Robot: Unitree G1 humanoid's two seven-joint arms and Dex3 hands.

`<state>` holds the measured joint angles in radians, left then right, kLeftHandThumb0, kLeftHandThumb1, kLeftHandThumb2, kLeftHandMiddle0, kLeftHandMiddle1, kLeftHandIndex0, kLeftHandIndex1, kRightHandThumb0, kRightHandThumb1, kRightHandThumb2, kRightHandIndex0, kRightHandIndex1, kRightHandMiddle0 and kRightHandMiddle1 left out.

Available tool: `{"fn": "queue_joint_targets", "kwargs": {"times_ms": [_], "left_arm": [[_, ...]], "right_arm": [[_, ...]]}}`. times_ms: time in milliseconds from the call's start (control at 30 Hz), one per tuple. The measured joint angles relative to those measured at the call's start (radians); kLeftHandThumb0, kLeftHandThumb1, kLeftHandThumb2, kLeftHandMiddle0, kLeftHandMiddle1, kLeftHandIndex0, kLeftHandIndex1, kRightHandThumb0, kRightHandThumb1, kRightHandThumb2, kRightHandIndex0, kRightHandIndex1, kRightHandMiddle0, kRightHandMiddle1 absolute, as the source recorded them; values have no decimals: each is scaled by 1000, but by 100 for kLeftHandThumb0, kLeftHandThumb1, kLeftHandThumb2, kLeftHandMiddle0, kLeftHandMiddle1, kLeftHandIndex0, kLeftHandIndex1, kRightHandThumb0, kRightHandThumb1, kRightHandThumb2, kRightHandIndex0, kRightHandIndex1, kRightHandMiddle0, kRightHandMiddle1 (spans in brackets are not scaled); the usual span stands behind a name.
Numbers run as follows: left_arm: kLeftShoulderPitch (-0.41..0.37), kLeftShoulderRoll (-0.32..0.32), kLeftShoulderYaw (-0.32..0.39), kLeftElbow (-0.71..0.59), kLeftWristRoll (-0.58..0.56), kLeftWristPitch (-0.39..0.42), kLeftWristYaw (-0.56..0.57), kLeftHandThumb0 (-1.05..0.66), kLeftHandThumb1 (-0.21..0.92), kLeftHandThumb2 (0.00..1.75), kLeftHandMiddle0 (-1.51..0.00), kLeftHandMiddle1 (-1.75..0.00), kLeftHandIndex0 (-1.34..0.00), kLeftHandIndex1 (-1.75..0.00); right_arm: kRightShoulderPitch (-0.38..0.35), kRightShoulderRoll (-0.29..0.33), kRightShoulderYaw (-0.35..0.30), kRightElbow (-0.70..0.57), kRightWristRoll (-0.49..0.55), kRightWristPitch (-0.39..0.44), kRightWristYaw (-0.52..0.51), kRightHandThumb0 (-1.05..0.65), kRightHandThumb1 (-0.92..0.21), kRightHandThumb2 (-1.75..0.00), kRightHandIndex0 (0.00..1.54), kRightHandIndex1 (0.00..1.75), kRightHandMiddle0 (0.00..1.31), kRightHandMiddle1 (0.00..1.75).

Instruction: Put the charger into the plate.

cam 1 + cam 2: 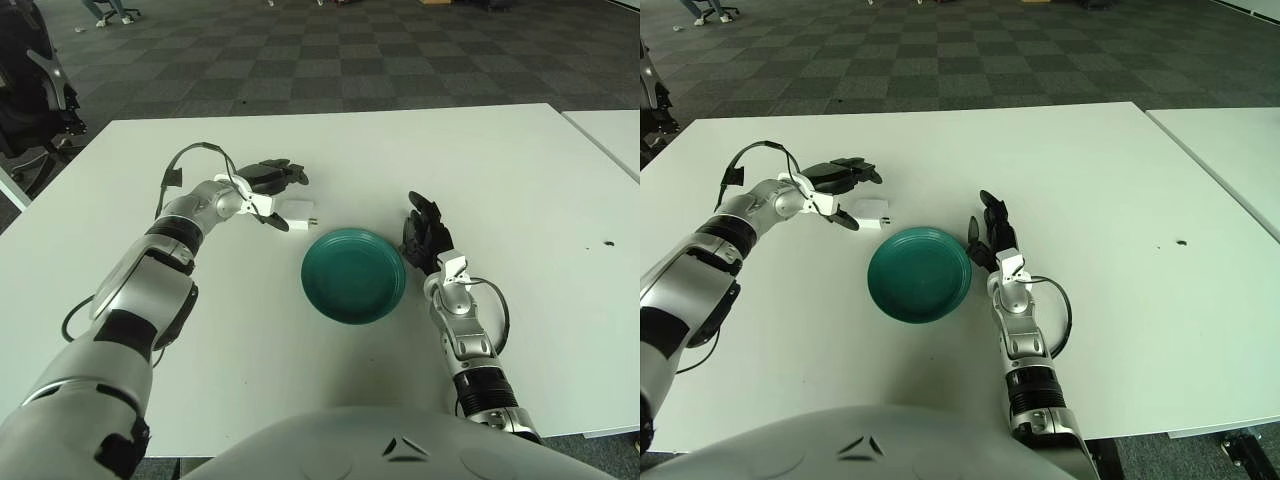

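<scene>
A small white charger (298, 210) lies on the white table just beyond the left rim of the teal plate (354, 275). My left hand (274, 192) reaches in from the left with its fingers spread around the charger's near-left side; the upper fingers hover over it and the thumb points below it. Nothing is gripped. My right hand (425, 238) shows beside the plate's right rim, fingers relaxed and holding nothing.
The white table (520, 180) stretches wide around the plate. A second table edge (610, 135) shows at far right. A dark chair (35, 90) stands past the table's left corner. A small dark speck (609, 244) marks the right side.
</scene>
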<state>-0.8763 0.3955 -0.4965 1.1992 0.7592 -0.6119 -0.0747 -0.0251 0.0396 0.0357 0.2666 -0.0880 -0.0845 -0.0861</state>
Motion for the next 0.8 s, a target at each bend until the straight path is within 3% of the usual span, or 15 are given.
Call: {"fn": "queue_joint_targets", "kwargs": {"times_ms": [800], "left_arm": [[-27, -89, -7, 92, -31, 66, -13, -105, 92, 30, -12, -2, 0, -91]], "right_arm": [[-4, 3, -1, 3, -1, -1, -1, -88, -92, -86, 18, 0, 0, 42]]}}
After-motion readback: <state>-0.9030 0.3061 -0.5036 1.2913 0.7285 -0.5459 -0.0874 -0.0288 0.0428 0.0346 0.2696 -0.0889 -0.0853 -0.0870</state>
